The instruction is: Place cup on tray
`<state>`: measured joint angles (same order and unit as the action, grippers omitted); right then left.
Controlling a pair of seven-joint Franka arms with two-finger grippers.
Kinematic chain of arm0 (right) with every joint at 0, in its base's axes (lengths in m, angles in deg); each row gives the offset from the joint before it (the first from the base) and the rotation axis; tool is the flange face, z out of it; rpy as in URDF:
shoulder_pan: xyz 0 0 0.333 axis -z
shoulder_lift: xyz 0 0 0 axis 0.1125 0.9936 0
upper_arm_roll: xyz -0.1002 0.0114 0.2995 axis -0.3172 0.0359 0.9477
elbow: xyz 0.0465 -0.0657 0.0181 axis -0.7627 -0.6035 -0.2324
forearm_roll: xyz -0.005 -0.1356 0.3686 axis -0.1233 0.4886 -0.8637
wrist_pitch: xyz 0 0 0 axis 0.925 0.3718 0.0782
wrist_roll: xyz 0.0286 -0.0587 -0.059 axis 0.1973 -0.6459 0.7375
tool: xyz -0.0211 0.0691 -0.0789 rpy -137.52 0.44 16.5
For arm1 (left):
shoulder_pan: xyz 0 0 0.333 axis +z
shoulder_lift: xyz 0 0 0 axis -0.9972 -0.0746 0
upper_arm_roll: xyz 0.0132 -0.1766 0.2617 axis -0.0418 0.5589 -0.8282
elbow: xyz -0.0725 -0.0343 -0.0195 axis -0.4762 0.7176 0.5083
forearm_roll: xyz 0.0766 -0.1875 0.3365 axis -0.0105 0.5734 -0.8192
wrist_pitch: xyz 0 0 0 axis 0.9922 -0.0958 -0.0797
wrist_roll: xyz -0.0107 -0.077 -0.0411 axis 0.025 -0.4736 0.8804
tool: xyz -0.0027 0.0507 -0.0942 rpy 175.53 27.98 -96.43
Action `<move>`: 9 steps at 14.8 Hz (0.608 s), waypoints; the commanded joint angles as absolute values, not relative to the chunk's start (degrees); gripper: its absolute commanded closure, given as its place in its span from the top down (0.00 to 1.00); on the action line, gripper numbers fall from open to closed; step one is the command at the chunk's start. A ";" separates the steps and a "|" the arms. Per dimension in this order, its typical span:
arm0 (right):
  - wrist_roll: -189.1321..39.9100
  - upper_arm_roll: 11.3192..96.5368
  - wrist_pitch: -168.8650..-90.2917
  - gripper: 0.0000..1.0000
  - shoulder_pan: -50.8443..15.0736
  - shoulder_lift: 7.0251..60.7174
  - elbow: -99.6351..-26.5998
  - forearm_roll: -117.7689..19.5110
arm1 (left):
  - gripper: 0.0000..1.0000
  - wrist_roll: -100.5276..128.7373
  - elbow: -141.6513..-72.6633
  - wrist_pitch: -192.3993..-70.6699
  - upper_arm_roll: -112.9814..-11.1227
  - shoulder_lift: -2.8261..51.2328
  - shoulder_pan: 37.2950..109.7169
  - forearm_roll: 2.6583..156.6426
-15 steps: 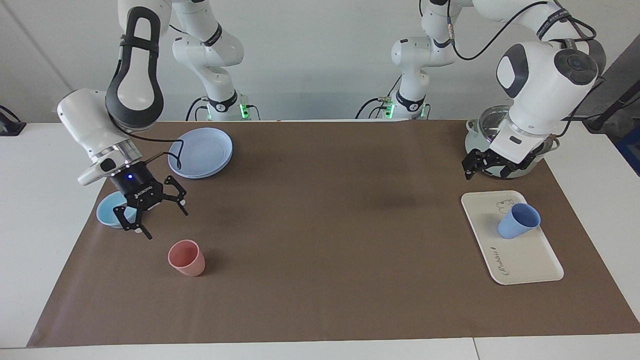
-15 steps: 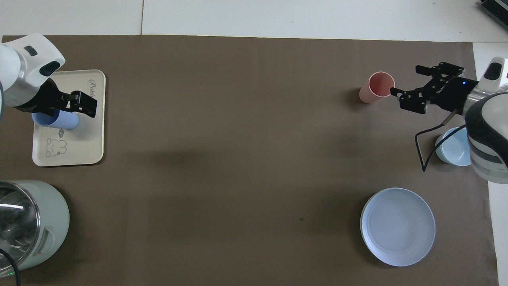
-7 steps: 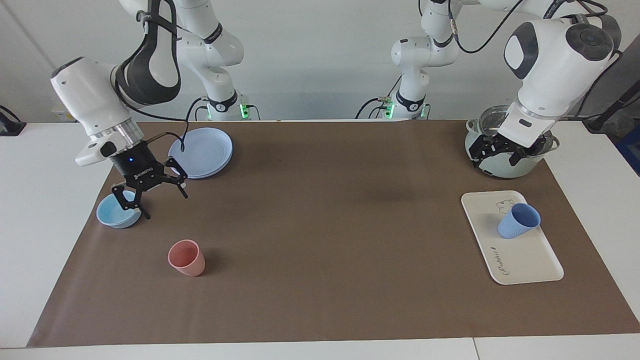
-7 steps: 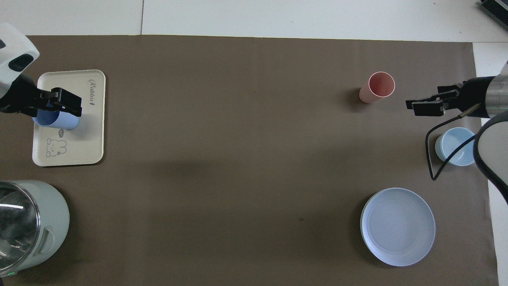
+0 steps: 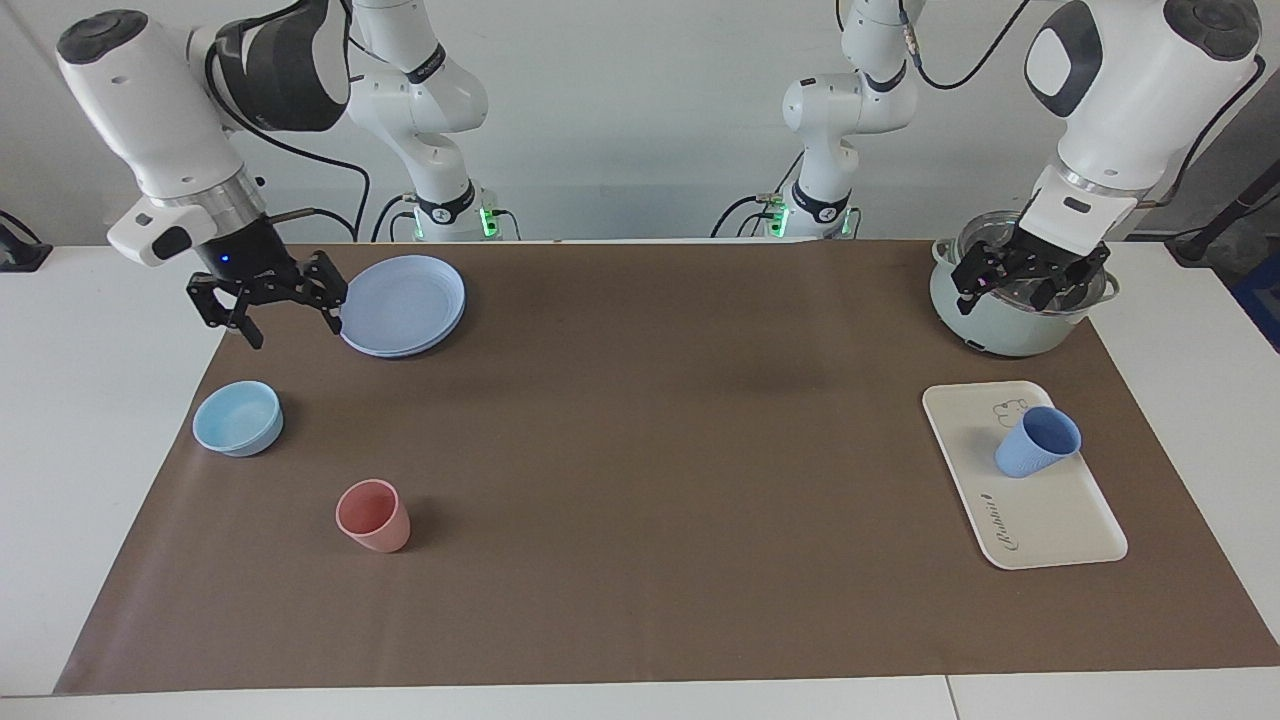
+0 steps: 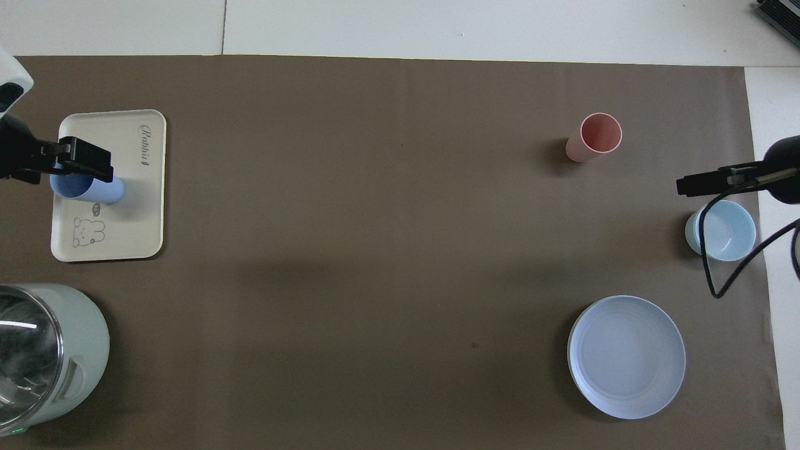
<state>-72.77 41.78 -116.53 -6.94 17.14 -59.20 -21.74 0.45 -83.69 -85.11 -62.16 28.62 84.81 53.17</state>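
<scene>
The periwinkle-blue cup point(image 5: 1038, 442) point(image 6: 94, 189) stands upright on the cream tray point(image 5: 1050, 525) point(image 6: 125, 231), at the tray's end nearer the robots, by the bear drawing. Nothing holds it. My left gripper point(image 5: 1002, 292) point(image 6: 82, 160) hangs open and empty, raised over the tray; from overhead it overlaps the cup's rim. My right gripper point(image 5: 293, 330) point(image 6: 700, 185) is open and empty too, raised at the right arm's end of the table, near the light-blue bowl.
A salmon-pink cup point(image 5: 373, 515) point(image 6: 594, 136), a light-blue bowl point(image 5: 238, 418) point(image 6: 720, 230) and a round blue plate point(image 5: 403, 303) point(image 6: 626, 356) sit toward the right arm's end. A pale-green pot point(image 5: 1020, 330) point(image 6: 62, 350) stands nearer the robots than the tray.
Both arms have risen and the right has drawn back toward its base. The right gripper left the pink cup; the left stayed over the tray. The cup stayed put.
</scene>
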 commanded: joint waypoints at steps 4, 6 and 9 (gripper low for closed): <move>-79.18 42.51 -97.10 1.00 -6.46 17.04 -47.19 -19.24 | 1.00 0.86 -84.44 -84.73 -62.18 29.61 85.20 53.99; -79.18 42.59 -94.16 1.00 -6.81 16.77 -46.90 -19.15 | 1.00 1.03 -84.53 -84.73 -62.18 29.69 85.28 53.99; -78.92 42.86 -96.08 1.00 -7.51 16.51 -47.52 -15.22 | 1.00 0.95 -85.14 -84.56 -62.18 30.04 86.95 54.34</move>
<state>-77.93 42.20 -95.47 -7.01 16.44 -47.43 -18.55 0.81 -83.78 -85.09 -62.25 28.64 85.75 53.22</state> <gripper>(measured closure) 0.000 0.000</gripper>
